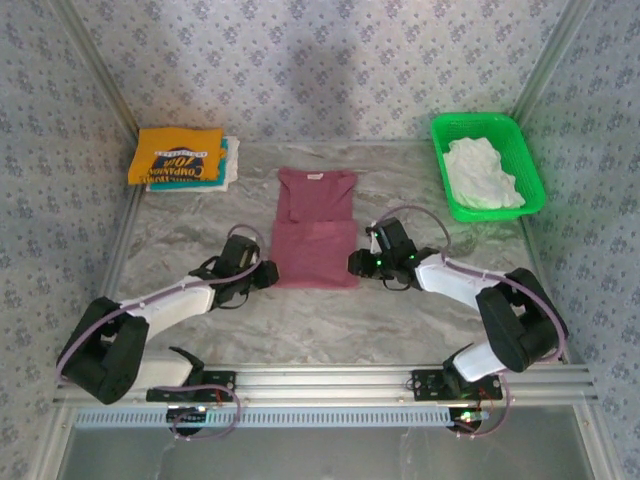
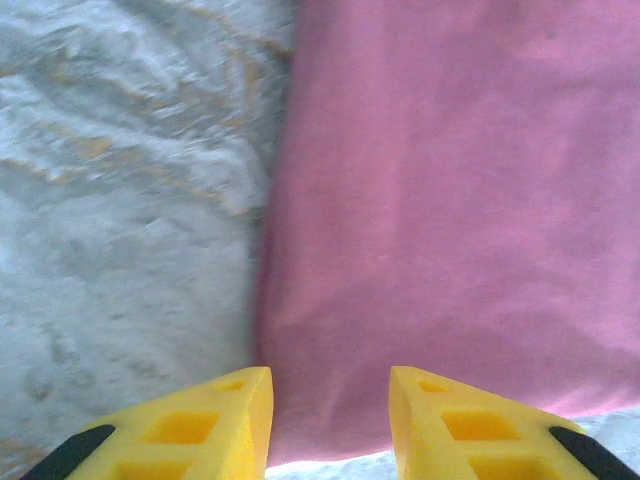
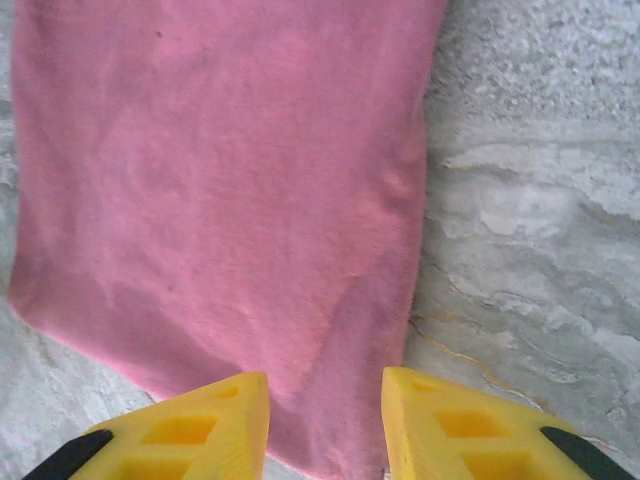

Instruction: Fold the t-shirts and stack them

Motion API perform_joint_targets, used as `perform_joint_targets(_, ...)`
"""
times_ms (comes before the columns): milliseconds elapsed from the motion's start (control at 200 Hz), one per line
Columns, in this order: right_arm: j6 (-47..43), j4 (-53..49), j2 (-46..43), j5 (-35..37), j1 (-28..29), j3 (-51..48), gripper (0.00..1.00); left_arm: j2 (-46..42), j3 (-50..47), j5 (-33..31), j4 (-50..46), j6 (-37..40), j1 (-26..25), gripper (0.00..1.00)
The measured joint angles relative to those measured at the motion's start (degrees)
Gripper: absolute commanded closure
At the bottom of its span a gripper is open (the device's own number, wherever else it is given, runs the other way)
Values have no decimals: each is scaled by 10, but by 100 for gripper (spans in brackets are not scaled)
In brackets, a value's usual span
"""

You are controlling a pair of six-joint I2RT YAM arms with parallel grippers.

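From the top view, the job looks to be about midway. A folded stack sits at 10 o'clock on the desk (image 1: 200, 225), with the yellow-orange t-shirt (image 1: 180, 155) on top and teal and white edges (image 1: 229, 163) showing beneath it. The maroon t-shirt (image 1: 316, 230) lies flat at the centre, its collar toward 12 o'clock, already narrowed to a long rectangle with what seems a doubled layer over its near half. It likely needs one more fold before it joins the stack. The left hand (image 1: 268, 275) sits at the shirt's 8 o'clock corner and the right hand (image 1: 358, 263) at its 4 o'clock edge. At 2 o'clock the green mesh basket (image 1: 490, 214) holds a crumpled white t-shirt (image 1: 483, 175), not yet folded. Nothing else can be made out in the basket. In the left wrist view, the left hand (image 2: 330, 400) has its fingers parted to a moderate gap and grips nothing. The maroon t-shirt (image 2: 450, 220) spreads from 12 to 3 o'clock, its edge running down into the gap, with bare desk (image 2: 130, 200) at 9 o'clock. In the right wrist view, the right hand (image 3: 325, 400) is likewise parted and empty. The maroon t-shirt (image 3: 220, 190) fills 9 to 12 o'clock and its near edge reaches between the fingers, with desk (image 3: 540, 200) at 3 o'clock.
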Motion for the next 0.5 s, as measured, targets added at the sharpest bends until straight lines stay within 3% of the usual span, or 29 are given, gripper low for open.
perform_joint_targets(280, 0, 3, 5, 9, 2, -13, 63, 35, 0, 24, -8, 5, 7, 69)
perform_joint_targets(500, 0, 9, 9, 10, 2, -19, 63, 55, -2, 21, 2, 10, 5, 82)
